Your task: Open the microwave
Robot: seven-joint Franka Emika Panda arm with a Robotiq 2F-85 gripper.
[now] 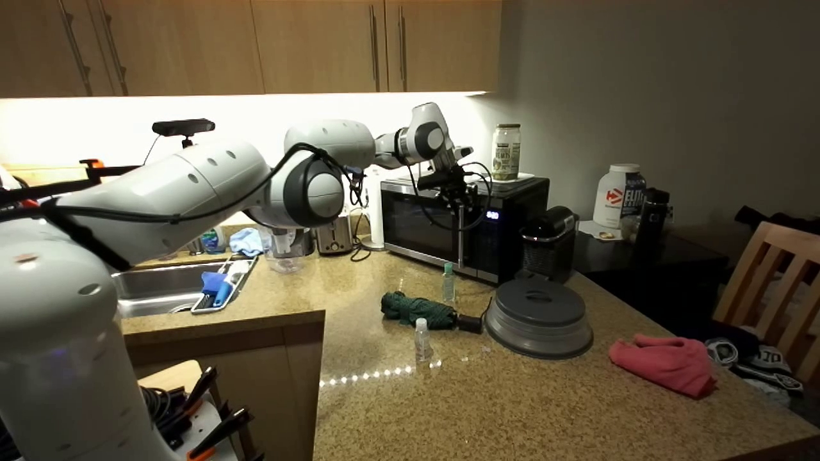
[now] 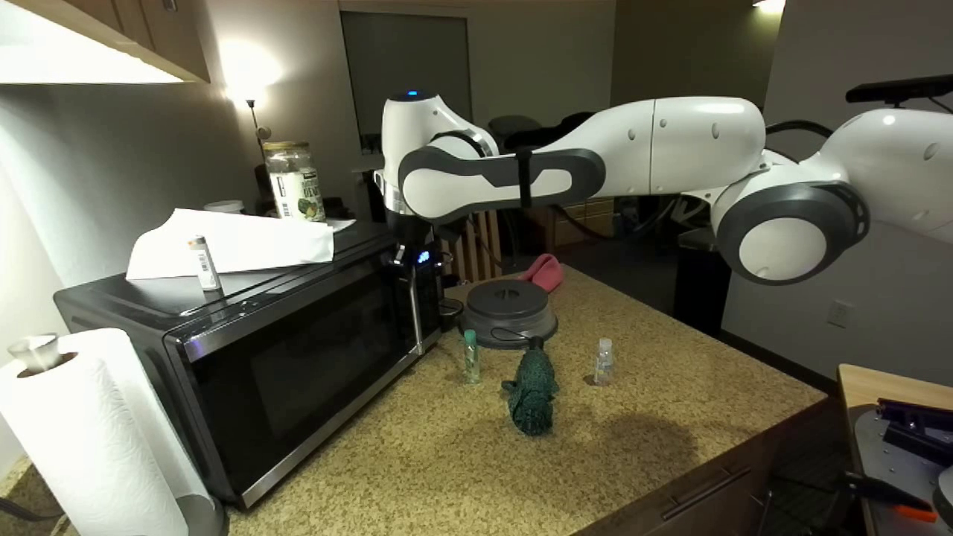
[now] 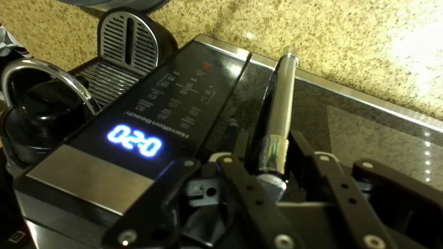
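Your gripper [image 3: 270,143] clasped on the handle [image 3: 281,103] of the microwave [image 1: 477,234], near its upper end; door [image 2: 305,357] closed.
Wrist view alone resolves both fingers [image 3: 301,148], flanking it. Microwave stands on the counter [image 2: 394,461] beside a paper towel roll [image 2: 78,447]; you have bare counter before the door's roll-side end, a green-capped bottle [image 2: 471,359] near the handle. Legible: "Hamilton Beach" and "0:20" on the control panel [image 3: 169,103], upside down in wrist view; "ELIT" on a white tub [image 1: 612,195] in an exterior view.

Kitchen: steel sink [image 1: 157,288], speckled countertop [image 1: 525,410], wooden wall cabinets [image 1: 320,48], microwave [image 2: 313,380], toaster [image 1: 334,238], paper towel roll [image 2: 89,447].
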